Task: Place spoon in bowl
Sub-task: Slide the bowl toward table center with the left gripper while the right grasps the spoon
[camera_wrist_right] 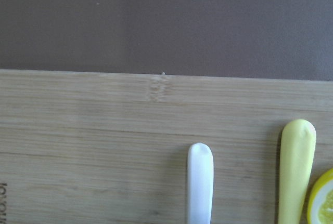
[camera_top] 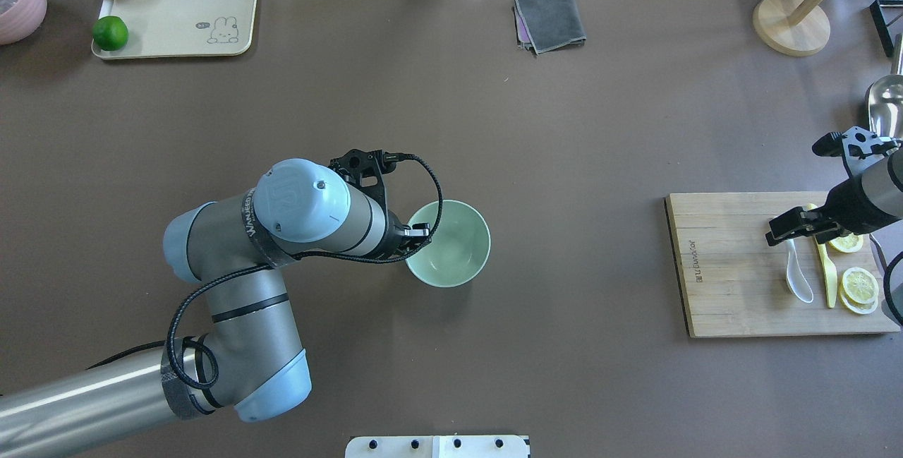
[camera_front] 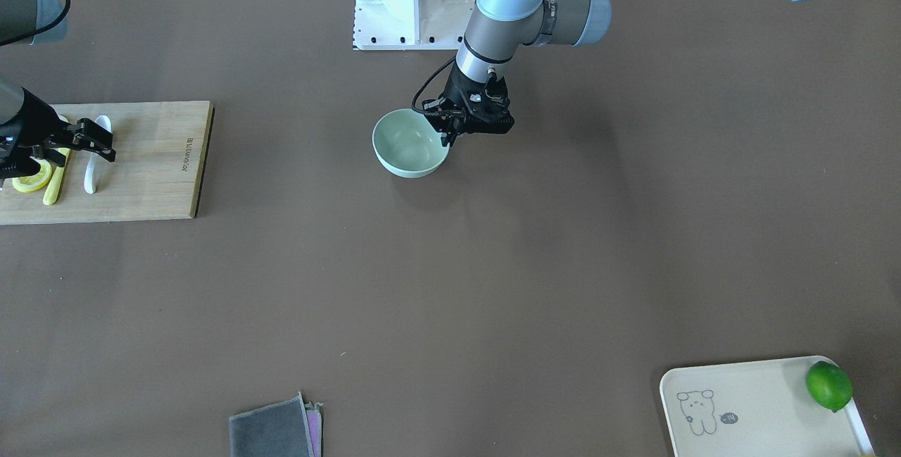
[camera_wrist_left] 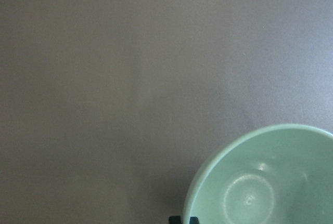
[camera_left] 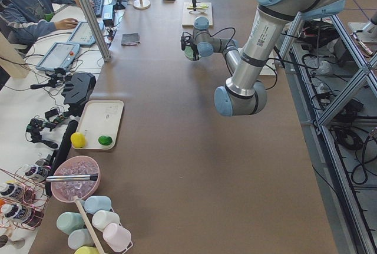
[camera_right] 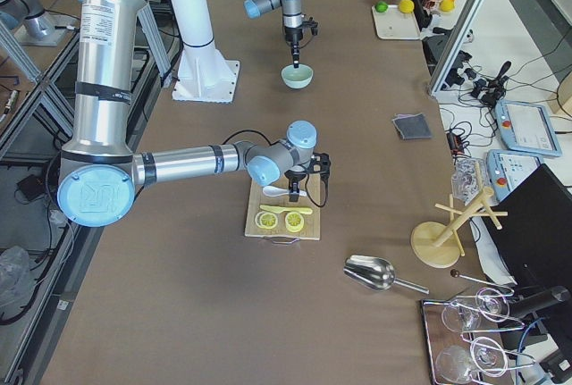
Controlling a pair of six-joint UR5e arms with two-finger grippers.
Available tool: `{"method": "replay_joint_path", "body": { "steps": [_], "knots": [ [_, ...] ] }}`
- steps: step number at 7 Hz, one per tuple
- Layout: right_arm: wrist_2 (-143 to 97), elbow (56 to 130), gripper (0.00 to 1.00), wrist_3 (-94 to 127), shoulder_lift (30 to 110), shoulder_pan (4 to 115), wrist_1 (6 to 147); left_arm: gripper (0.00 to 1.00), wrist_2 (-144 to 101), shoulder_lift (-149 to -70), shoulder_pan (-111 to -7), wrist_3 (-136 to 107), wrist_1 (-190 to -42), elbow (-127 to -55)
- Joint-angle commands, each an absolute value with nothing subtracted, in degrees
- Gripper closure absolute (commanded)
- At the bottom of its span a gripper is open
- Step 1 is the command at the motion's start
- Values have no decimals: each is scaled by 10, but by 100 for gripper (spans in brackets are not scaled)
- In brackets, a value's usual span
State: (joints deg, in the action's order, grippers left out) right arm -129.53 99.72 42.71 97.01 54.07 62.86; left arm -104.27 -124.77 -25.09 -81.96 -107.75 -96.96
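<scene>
Barely begun — the glossy white soup spoon [camera_top: 798, 279] lies on the bamboo board [camera_top: 726, 267] beneath the wide-open right gripper [camera_top: 779, 229]. The left gripper [camera_front: 448, 136] seems to pinch the rim of the empty round mint-green bowl [camera_top: 467, 260].

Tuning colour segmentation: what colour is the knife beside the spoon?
Pale yellow; the knife shows best in the right wrist view.

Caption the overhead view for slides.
Left gripper pinches rim of mint bowl; right gripper hovers over white spoon on cutting board.
</scene>
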Motion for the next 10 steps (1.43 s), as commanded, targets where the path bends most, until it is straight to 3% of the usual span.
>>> {"method": "replay_joint_path", "body": {
  "steps": [1, 2, 4, 6, 7, 8, 9, 10],
  "knots": [
    [-1293, 992, 18, 428, 970, 538, 627, 22, -1042, -1248, -251, -819, -1078, -976],
    [-1293, 992, 21, 428, 970, 536, 627, 3, -1043, -1240, -257, -817, -1077, -1005],
    [-1293, 988, 32, 427, 971, 535, 627, 3, -1058, -1229, -280, -812, -1016, -1075],
    [-1294, 981, 32, 427, 971, 531, 626, 3, -1098, -1228, -320, -810, -1007, -1092],
    [-1295, 981, 39, 428, 970, 531, 626, 3, -1123, -1225, -344, -801, -1007, -1092],
    [-1295, 981, 75, 429, 970, 530, 626, 3, -1130, -1211, -354, -776, -1007, -1101],
    [-1301, 985, 100, 427, 967, 531, 626, 3, -1133, -1198, -359, -767, -1006, -1111],
    [-1302, 985, 100, 427, 966, 530, 626, 3, -1142, -1198, -366, -766, -1007, -1110]
  ]
}}
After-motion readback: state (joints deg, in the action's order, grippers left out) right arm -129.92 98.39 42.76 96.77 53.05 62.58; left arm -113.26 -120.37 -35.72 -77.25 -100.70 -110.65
